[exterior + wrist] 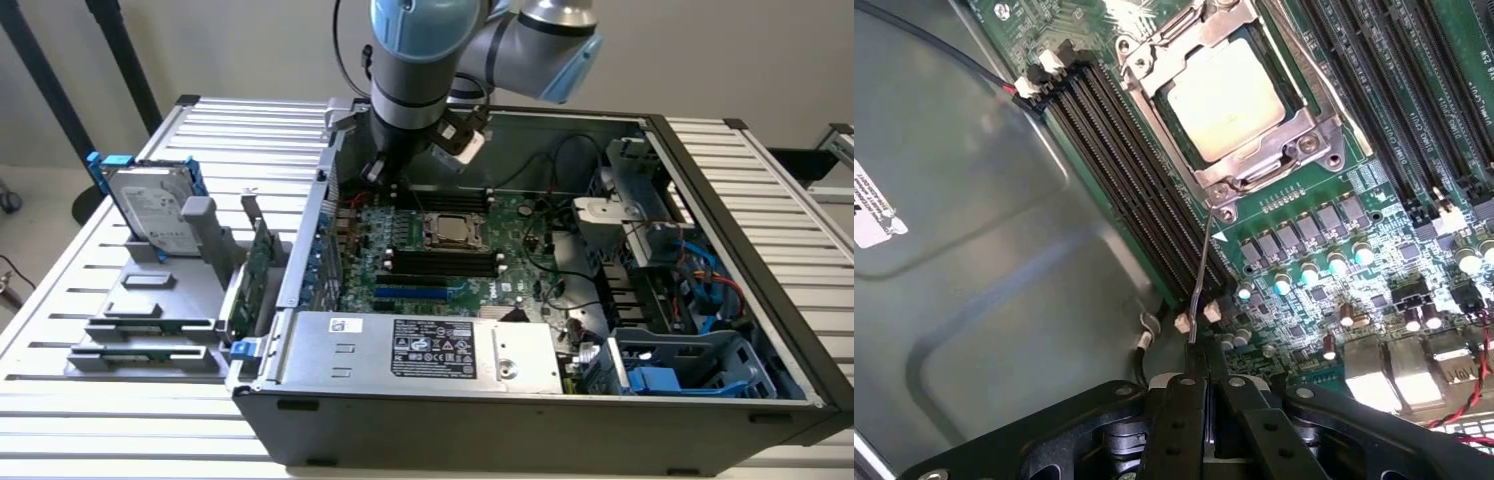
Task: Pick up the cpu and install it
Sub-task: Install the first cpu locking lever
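Note:
The cpu (1226, 98) is a pale square chip lying flat in the metal-framed socket (1309, 130) on the green motherboard. In the exterior view the cpu (451, 229) sits mid-board inside the open computer case. A thin metal socket lever (1202, 270) runs from the socket's corner down to my gripper (1199, 378). The dark fingers (1179, 420) are shut together around the lever's end. In the exterior view my gripper (384, 172) hangs below the arm's wrist, over the board's far side, a little toward the exterior view's left of the cpu.
Black memory slots (1124, 170) run beside the socket, next to the grey case wall (974, 260). A power supply (427, 348) fills the case front. Outside the case a hard drive (147, 205) with blue rails stands in a grey fixture (147, 320), near an upright expansion card (254, 270).

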Controlling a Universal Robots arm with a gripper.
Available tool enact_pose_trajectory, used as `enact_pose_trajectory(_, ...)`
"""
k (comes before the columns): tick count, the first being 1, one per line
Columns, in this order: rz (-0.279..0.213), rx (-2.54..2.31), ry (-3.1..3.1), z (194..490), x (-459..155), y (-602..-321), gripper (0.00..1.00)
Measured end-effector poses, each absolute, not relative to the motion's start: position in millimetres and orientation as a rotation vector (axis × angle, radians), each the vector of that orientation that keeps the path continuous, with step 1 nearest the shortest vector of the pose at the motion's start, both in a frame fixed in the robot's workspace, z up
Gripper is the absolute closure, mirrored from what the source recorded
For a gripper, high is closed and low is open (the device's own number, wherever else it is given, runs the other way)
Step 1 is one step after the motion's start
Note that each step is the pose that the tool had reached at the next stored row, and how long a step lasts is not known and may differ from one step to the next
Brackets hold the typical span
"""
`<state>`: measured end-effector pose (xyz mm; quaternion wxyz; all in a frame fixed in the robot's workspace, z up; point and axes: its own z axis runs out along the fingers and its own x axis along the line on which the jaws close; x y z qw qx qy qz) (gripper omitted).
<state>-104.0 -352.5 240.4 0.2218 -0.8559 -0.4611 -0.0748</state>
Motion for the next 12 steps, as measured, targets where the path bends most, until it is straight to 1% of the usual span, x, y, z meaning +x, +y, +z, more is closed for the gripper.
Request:
enact_pose_trajectory(5,-0.227,-2.376,-1.266,242.4,-104.0,-352.5,0.89)
enact_pose_trajectory(12,-0.245,-2.386,-1.259,250.4,-103.5,-352.5,0.89)
